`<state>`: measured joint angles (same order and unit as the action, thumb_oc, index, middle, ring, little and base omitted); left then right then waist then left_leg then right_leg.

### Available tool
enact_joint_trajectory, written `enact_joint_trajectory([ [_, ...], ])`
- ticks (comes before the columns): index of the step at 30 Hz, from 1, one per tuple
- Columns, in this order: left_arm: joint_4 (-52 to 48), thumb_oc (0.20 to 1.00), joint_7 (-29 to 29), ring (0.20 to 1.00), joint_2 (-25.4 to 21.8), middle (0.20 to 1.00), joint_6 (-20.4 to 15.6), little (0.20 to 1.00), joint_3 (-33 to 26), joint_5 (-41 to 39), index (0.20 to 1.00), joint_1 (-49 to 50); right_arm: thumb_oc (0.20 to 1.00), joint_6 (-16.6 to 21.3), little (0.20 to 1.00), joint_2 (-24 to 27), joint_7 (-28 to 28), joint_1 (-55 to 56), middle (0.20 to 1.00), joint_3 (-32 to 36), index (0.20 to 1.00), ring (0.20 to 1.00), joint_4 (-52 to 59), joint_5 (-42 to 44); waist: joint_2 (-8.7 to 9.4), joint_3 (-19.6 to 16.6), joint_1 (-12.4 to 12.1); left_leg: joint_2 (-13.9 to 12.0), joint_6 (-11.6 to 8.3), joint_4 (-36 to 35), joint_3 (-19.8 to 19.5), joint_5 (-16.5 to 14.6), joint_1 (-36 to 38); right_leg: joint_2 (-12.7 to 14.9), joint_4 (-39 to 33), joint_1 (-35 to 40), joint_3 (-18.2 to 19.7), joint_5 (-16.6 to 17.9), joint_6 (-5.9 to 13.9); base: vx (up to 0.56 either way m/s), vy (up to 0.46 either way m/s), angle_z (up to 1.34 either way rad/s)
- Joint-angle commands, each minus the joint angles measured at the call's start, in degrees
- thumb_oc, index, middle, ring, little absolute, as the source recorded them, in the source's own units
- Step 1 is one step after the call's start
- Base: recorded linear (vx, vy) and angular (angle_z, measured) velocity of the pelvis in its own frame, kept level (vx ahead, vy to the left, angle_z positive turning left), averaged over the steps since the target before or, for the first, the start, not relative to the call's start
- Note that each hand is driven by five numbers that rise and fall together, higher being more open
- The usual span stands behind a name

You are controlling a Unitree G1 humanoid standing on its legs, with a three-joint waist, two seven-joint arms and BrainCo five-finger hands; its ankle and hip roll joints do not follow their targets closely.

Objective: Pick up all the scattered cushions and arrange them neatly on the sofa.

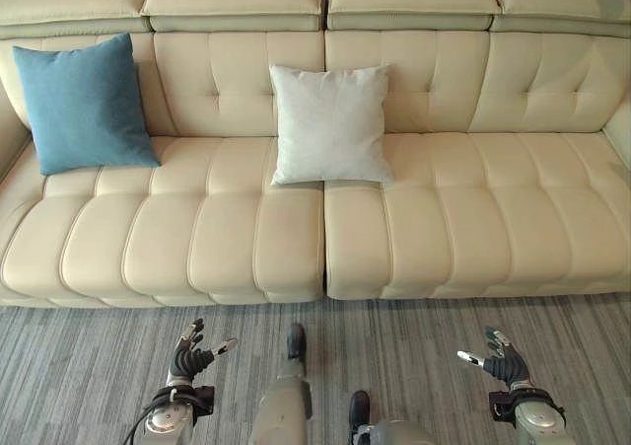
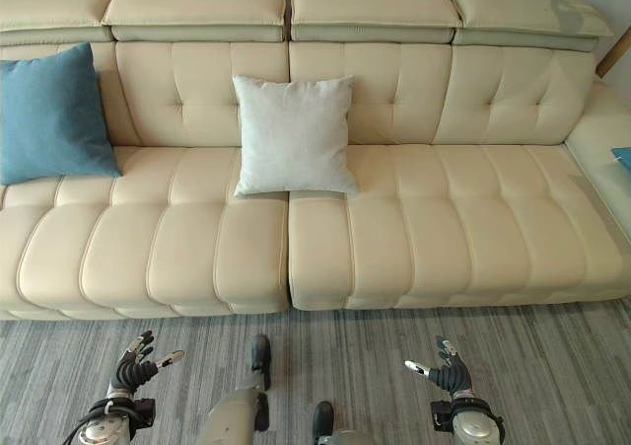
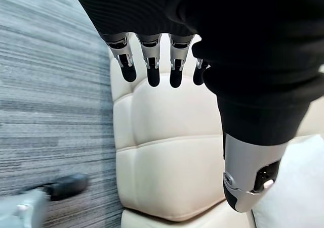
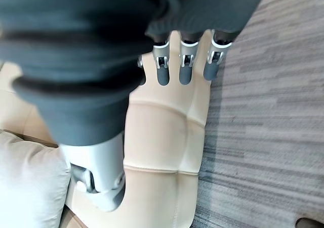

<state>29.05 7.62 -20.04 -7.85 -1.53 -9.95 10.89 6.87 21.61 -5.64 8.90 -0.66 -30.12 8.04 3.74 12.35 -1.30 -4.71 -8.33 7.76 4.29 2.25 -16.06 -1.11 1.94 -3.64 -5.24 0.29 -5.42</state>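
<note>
Both robot hands low over grey carpet, near side of sofa (image 1: 473, 258). Left robot hand (image 1: 189, 359) released, fingers relaxed, holding nothing; right robot hand (image 1: 501, 362) same, released & empty. Blue cushion (image 1: 84, 105) leans upright vs backrest at far left; white cushion (image 1: 330, 124) upright at mid sofa, straddling seat seam. Small blue patch (image 2: 623, 157) at far right edge of right eye view, on sofa's side section, maybe another cushion, can't tell. If so, right robot hand is nearer; it lies far-right of it. Right half of seat is open room. No cushion seen on carpet (image 1: 414, 346).
</note>
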Motion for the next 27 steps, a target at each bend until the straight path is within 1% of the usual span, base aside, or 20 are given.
enact_joint_trajectory([
  [1,-5.21,1.0,-0.19,1.0,-2.47,1.0,-3.15,1.0,-0.75,1.43,1.0,-1.1,1.0,1.77,1.0,1.39,-0.03,-0.79,1.0,0.95,1.0,1.0,2.18,1.58,0.46,-0.79,2.53,1.89,3.68,-0.67,-2.96,-3.82,6.74,3.96,-1.45,2.64,-1.21,-5.66,10.67,-0.08,0.076,-0.02],
  [2,-5.11,1.0,-0.44,1.0,-2.23,1.0,-3.13,1.0,-0.12,1.39,1.0,-1.15,1.0,1.69,1.0,1.55,0.07,-0.78,1.0,0.89,1.0,1.0,1.83,1.56,0.23,-1.21,2.77,2.01,3.79,-2.25,-3.59,-3.7,7.51,3.76,-1.89,2.77,-0.98,-5.56,10.72,-0.03,0.08,-0.05],
  [4,-5.03,1.0,-0.8,1.0,-2.37,1.0,-3.02,1.0,0.52,1.44,1.0,-1.3,1.0,1.62,1.0,1.43,0.34,-0.26,1.0,1.16,1.0,1.0,1.84,1.65,0.11,-1.73,3.39,1.84,3.7,-3.37,-2.87,-3.58,8.21,3.79,-1.69,2.82,-1.25,-5.62,10.74,0.03,0.067,0.02],
  [6,-5.94,1.0,-1.41,1.0,-2.62,1.0,-2.88,1.0,1.01,2.12,1.0,-0.89,1.0,1.63,1.0,1.46,0.54,0.09,1.0,1.31,1.0,1.0,2.05,1.86,-0.1,-2.39,3.9,2.01,4.15,-5.09,-2.67,-3.6,9.67,3.81,-1.75,3.06,-1.01,-5.42,10.88,0.05,0.088,0.04],
  [11,-6.8,1.0,-2.28,1.0,-2.8,1.0,-2.55,1.0,1.32,2.46,1.0,-0.23,1.0,1.28,1.0,0.81,1.16,0.56,1.0,1.48,1.0,1.0,2.71,2.51,-0.07,-2.84,4.44,2.63,4.97,-6.57,-1.64,-4.5,12.15,4.43,-1.17,3.26,0.88,-5.07,11.43,0.05,0.083,-0.51],
  [13,-7.15,1.0,-2.47,1.0,-2.93,1.0,-2.43,1.0,1.28,2.49,1.0,-0.11,1.0,1.15,1.0,0.69,1.2,0.65,1.0,1.58,1.0,1.0,2.92,2.57,0.05,-2.81,4.56,2.81,5.41,-6.36,-0.98,-5.22,12.73,4.6,-0.71,3.12,1.97,-4.93,11.66,0.03,0.086,-0.46],
  [14,-7.58,1.0,-2.53,1.0,-2.92,1.0,-2.33,1.0,1.21,2.3,1.0,0.11,1.0,1.02,1.0,0.55,1.16,0.65,1.0,1.6,1.0,1.0,3.0,2.75,0.16,-2.63,4.76,3.06,5.88,-5.77,-0.23,-5.89,12.85,4.58,-0.19,2.64,3.27,-4.72,11.85,0.02,0.071,-0.55],
  [15,-7.58,1.0,-2.53,1.0,-2.92,1.0,-2.33,1.0,1.21,2.3,1.0,0.11,1.0,1.01,1.0,0.55,1.16,0.66,1.0,1.6,1.0,1.0,3.01,2.75,0.17,-2.63,4.66,3.05,5.89,-5.74,-0.12,-5.94,12.86,4.57,-0.15,2.6,3.38,-4.73,11.86,0.01,0.084,-0.72],
  [17,-8.11,1.0,-2.77,1.0,-3.21,1.0,-2.21,1.0,1.15,2.33,1.0,0.27,1.0,0.78,1.0,0.35,1.33,0.39,1.0,1.51,1.0,1.0,3.51,2.91,0.34,-2.33,5.18,3.26,6.58,-4.82,1.1,-6.89,12.82,4.56,0.57,1.31,5.56,-4.21,12.21,0.0,0.082,-0.86],
  [19,-8.41,1.0,-2.86,1.0,-3.24,1.0,-2.08,1.0,1.11,2.29,1.0,0.35,1.0,0.74,1.0,0.31,1.3,0.21,1.0,1.51,1.0,1.0,3.8,3.02,0.41,-2.24,5.37,3.38,6.83,-4.48,1.7,-7.21,12.66,4.5,0.66,0.74,6.43,-3.88,12.36,0.01,0.067,-0.7],
  [21,-8.6,1.0,-2.99,1.0,-3.36,1.0,-2.0,1.0,1.06,1.85,1.0,0.03,1.0,0.69,1.0,0.19,1.29,-0.77,1.0,1.06,1.0,1.0,4.32,3.02,0.64,-1.78,5.49,3.4,7.54,-3.48,3.49,-8.22,12.12,4.16,1.58,-1.24,8.72,-3.41,12.89,0.0,0.083,-0.69],
  [22,-8.57,1.0,-3.0,1.0,-3.36,1.0,-2.02,1.0,1.06,1.85,1.0,0.01,1.0,0.68,1.0,0.19,1.29,-0.77,1.0,1.06,1.0,1.0,4.33,3.02,0.65,-1.79,5.34,3.37,7.55,-3.44,3.64,-8.28,12.12,4.13,1.65,-1.32,8.88,-3.43,12.9,-0.02,0.06,-1.09],
  [23,-8.72,1.0,-3.01,1.0,-3.43,1.0,-1.9,1.0,0.94,1.9,1.0,0.03,1.0,0.69,1.0,-0.01,1.28,-1.21,1.0,0.94,1.0,1.0,4.62,2.92,0.65,-1.42,5.15,3.19,7.87,-3.25,4.73,-8.56,12.14,4.01,2.84,-2.4,9.04,-3.26,13.24,-0.04,0.014,-1.06],
  [24,-8.83,1.0,-2.88,1.0,-3.58,1.0,-1.83,1.0,0.79,1.75,1.0,-0.19,1.0,0.84,1.0,-0.27,1.31,-1.79,1.0,0.55,1.0,1.0,4.82,2.81,0.68,-0.99,4.88,2.88,8.08,-3.2,5.66,-8.76,12.03,4.11,4.1,-3.87,8.36,-2.88,13.66,-0.06,0.01,-0.97],
  [25,-8.96,1.0,-2.75,1.0,-3.7,1.0,-1.78,1.0,0.46,1.47,1.0,-0.14,1.0,0.84,1.0,-0.63,1.33,-2.5,1.0,0.1,1.0,1.0,4.94,2.72,0.48,-0.55,4.37,2.28,8.08,-3.41,7.11,-9.13,12.36,5.02,5.27,-4.83,5.71,-2.77,14.26,-0.05,-0.029,-0.79],
  [26,-9.15,1.0,-2.51,1.0,-3.83,1.0,-1.79,1.0,-0.01,1.28,1.0,-0.09,1.0,0.99,1.0,-0.89,1.21,-3.15,1.0,-0.42,1.0,1.0,5.05,2.63,0.4,-0.59,3.65,1.61,7.83,-3.73,8.9,-8.95,12.62,6.67,5.34,-5.19,1.34,-2.29,14.73,0.01,-0.064,-0.95],
  [27,-9.28,1.0,-2.47,1.0,-3.84,1.0,-1.83,1.0,-0.26,1.16,1.0,0.01,1.0,1.08,1.0,-1.18,1.1,-3.82,1.0,-0.9,1.0,1.0,5.16,2.18,0.3,-0.49,2.87,0.8,7.42,-4.18,10.95,-9.23,13.87,9.07,5.48,-4.96,-4.56,-1.98,14.65,0.05,-0.087,-1.24],
])
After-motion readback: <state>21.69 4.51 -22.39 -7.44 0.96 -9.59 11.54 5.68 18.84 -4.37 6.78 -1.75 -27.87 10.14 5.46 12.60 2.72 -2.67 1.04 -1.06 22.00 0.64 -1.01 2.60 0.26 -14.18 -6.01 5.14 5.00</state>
